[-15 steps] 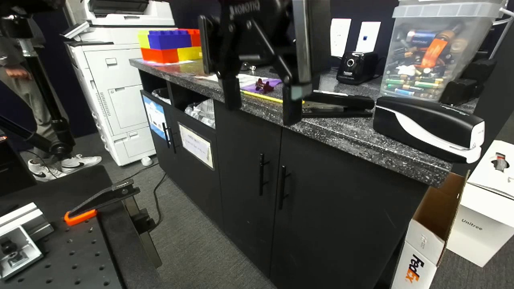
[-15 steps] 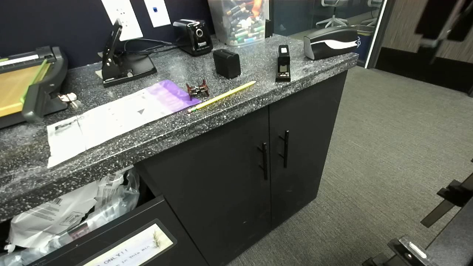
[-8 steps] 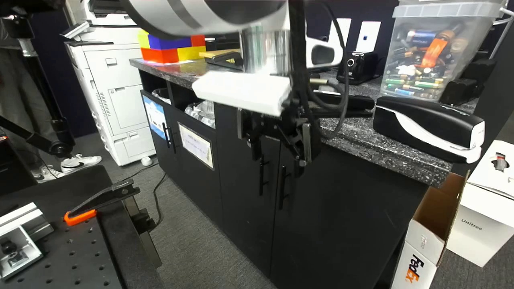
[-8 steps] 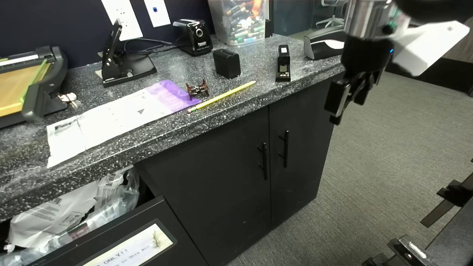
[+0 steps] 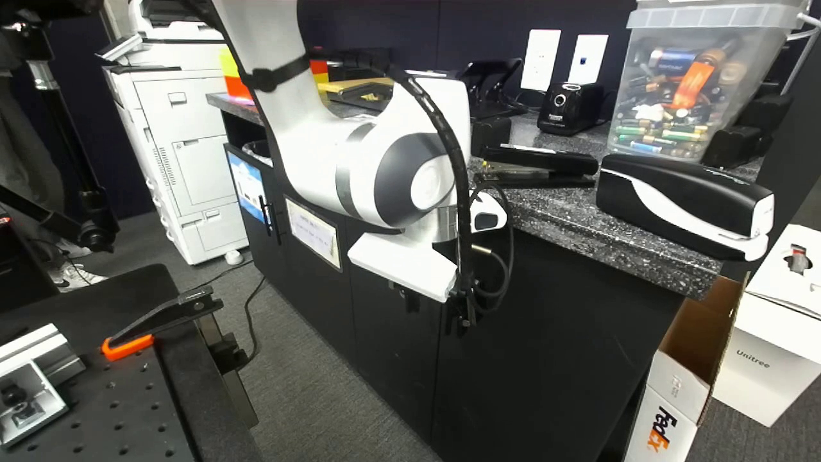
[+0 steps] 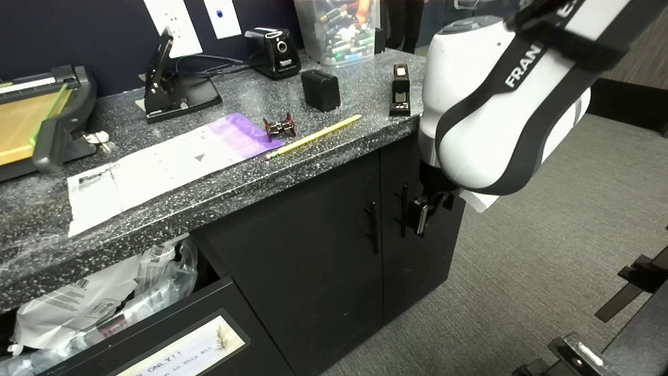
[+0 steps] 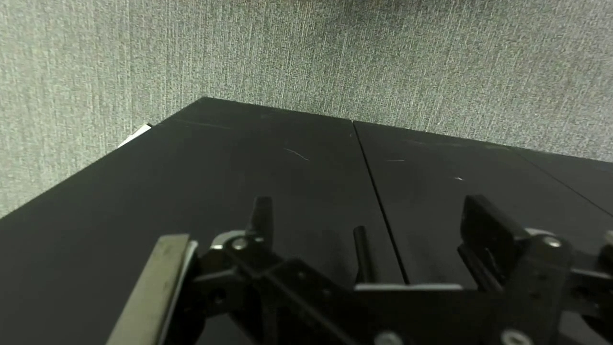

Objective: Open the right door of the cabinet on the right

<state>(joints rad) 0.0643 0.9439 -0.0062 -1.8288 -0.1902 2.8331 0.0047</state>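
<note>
Near right door handle [image 7: 364,254], tool [image 7: 369,221] spread wide

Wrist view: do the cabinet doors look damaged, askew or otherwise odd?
A thin pale line on the right door (left in this view) and small pale flecks on the left door stand out against the black, perhaps scratches or dirt. Neither door looks askew; both appear shut, with a straight seam between them.

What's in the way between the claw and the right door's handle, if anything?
Nothing I can see. In the wrist view, the handle of the right door shows in the gap of the open gripper. The neighbouring handle shows close to one finger, though; I can't tell whether they touch, and it might get bumped.
</note>
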